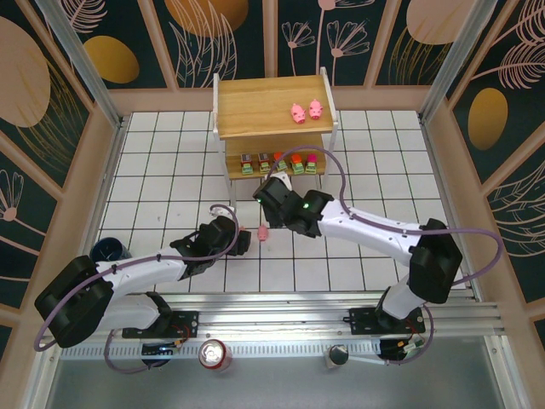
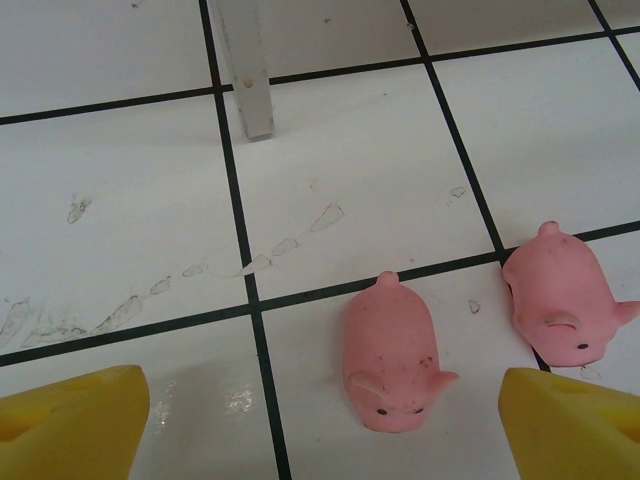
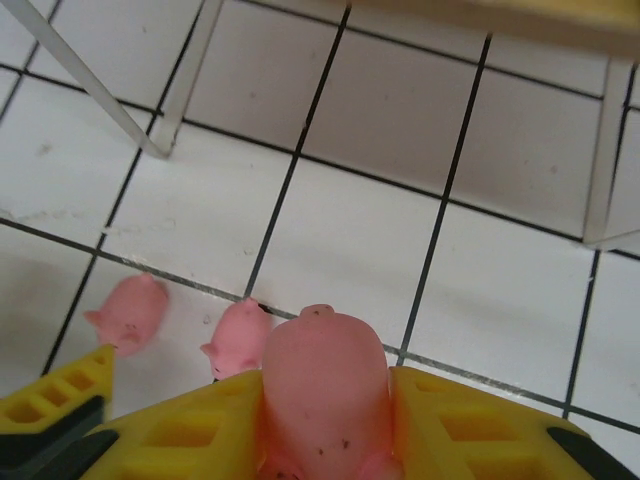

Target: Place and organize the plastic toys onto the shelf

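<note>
Right gripper (image 3: 325, 405) clenched on a small pink plastic pig (image 3: 322, 370); left gripper (image 2: 320, 425) spread wide, empty.
Two loose pink pigs (image 2: 390, 350) lie on the tiles (image 2: 120, 200) in front of the two-tier wooden shelf (image 1: 255, 111); two more pigs (image 1: 298, 112) sit on its top board, green-based blocks (image 1: 281, 163) on its lower.

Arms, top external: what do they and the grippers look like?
Left arm and right arm match: white links, bulky black joint housings, a lilac cable looping along each. A green light glows on the right arm. Left gripper and right gripper have yellow fingers, latticed on the right.
</note>
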`<action>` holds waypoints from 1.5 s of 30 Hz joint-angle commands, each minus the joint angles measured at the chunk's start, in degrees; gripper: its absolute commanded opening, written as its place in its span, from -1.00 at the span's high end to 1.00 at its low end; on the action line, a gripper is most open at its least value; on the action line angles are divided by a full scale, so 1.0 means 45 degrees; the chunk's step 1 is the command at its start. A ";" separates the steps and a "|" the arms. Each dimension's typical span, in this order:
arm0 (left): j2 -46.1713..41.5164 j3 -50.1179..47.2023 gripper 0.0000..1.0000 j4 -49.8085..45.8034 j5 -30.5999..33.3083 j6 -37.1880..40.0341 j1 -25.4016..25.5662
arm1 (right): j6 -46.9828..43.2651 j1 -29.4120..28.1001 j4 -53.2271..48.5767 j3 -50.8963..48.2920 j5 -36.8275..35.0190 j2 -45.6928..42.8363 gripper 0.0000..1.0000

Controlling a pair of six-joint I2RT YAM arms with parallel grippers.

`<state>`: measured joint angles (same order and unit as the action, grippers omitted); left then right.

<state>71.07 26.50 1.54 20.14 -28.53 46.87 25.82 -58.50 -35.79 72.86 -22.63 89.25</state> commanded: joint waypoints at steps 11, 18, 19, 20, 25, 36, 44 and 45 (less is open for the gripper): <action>-0.0409 0.0145 -0.81 0.0361 0.0227 0.0873 -0.0074 | -0.0338 -0.0254 -0.2028 0.2972 -0.1210 -0.0655 0.32; -0.0771 -0.0006 -0.82 0.0723 0.0018 0.1250 -0.0065 | -0.0560 -0.0300 -0.2544 0.4382 -0.1654 -0.0410 0.32; -0.0895 -0.0076 -0.82 0.0802 0.0006 0.1264 -0.0078 | -0.0625 -0.0302 -0.2581 0.4581 -0.1703 -0.0394 0.32; -0.1064 -0.0167 -0.83 0.0900 -0.0022 0.1329 -0.0081 | -0.0681 -0.0301 -0.2641 0.4853 -0.1800 -0.0366 0.32; -0.1791 -0.0548 -0.83 0.1219 -0.0130 0.1549 -0.0065 | -0.1178 -0.0272 -0.2976 0.6488 -0.2110 -0.0023 0.31; -0.3186 -0.1381 -0.84 0.1756 -0.0279 0.1632 -0.0067 | -0.2353 0.0547 -0.3824 1.0918 -0.2098 0.1839 0.30; -0.3466 -0.1602 -0.84 0.1913 -0.0321 0.1633 -0.0066 | -0.2752 0.1771 -0.4126 1.2579 -0.1269 0.3071 0.30; -0.3469 -0.1608 -0.84 0.1940 -0.0316 0.1627 -0.0078 | -0.2806 0.1872 -0.4153 1.2715 -0.1261 0.3195 0.30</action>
<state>56.25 19.86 7.92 19.31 -22.09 46.87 14.94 -51.24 -52.66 127.28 -29.67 101.75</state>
